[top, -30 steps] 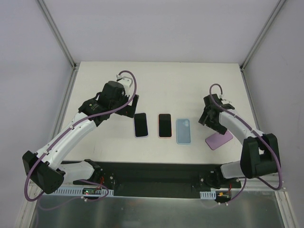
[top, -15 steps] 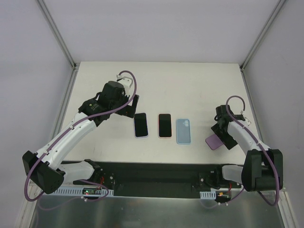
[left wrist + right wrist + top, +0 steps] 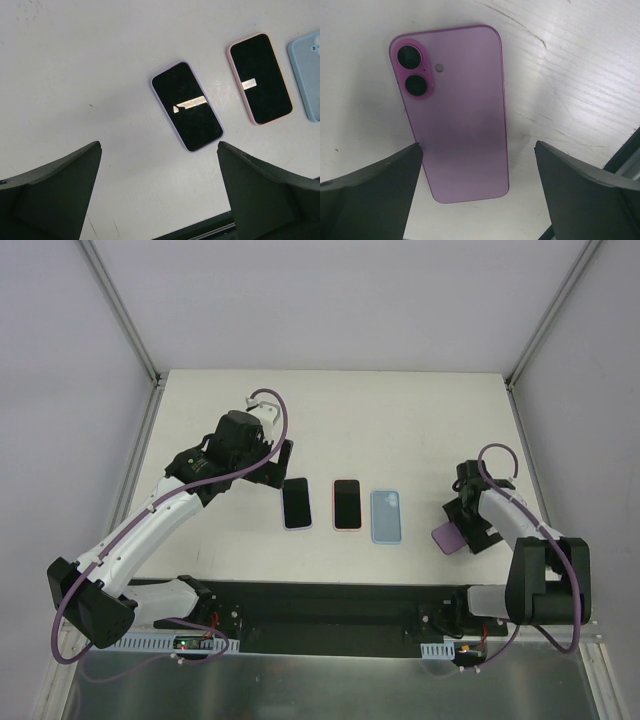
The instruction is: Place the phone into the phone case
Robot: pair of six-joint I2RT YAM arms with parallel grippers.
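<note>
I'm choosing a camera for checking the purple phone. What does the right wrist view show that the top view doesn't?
Only the right wrist view: the purple phone whole, lying back up, with its two camera lenses. Only the top view: the lilac-edged phone, the pink-edged phone and the blue case in a row, plus the left arm. Both: the right gripper, open, above the purple phone on the table.

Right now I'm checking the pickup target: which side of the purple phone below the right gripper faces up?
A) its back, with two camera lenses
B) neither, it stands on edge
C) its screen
A: in the right wrist view the purple phone lies flat, its camera-side back facing up.
</note>
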